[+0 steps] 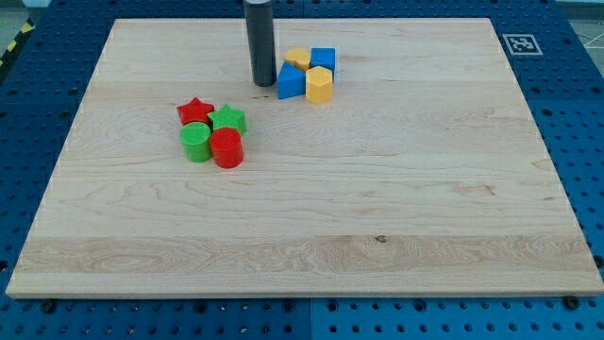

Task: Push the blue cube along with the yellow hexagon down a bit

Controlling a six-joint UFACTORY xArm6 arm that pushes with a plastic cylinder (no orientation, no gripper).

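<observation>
Counting eight blocks on the wooden table [377,217], split into two clusters of four.

Upper cluster, around 12 o'clock of the table: two blue, two yellow. Blue triangle [291,82] sits at the cluster's 8 o'clock corner; yellow hexagon [319,85] is touching it at its 3 o'clock side. Second blue block [324,59], squarish, sits at the cluster's 1 o'clock; second yellow block [297,59], shape hard to make out, at 11 o'clock. All four packed tight, touching.

Lower-left cluster, around 9 to 10 o'clock from table centre: two red, two green. Red star [195,110] at the cluster's 11 o'clock, green star-like block [228,119] at 1 o'clock, green cylinder [196,144] at 7 o'clock, red cylinder [226,149] at 5 o'clock. Also touching each other. This cluster is well apart from the blue and yellow one.

One dark rod comes in upright from the view's top. My tip [263,83] is down at the table surface, just beside the blue triangle at its 9 o'clock; can't tell if it touches. Tip is at about 1 o'clock from the red and green cluster, apart from it.

No jaws on this rig, just the rod, so no open or closed state to tell.

One black-and-white marker tag [520,43] at the table's 1 o'clock corner. Blue perforated base [47,76] shows around the table.
</observation>
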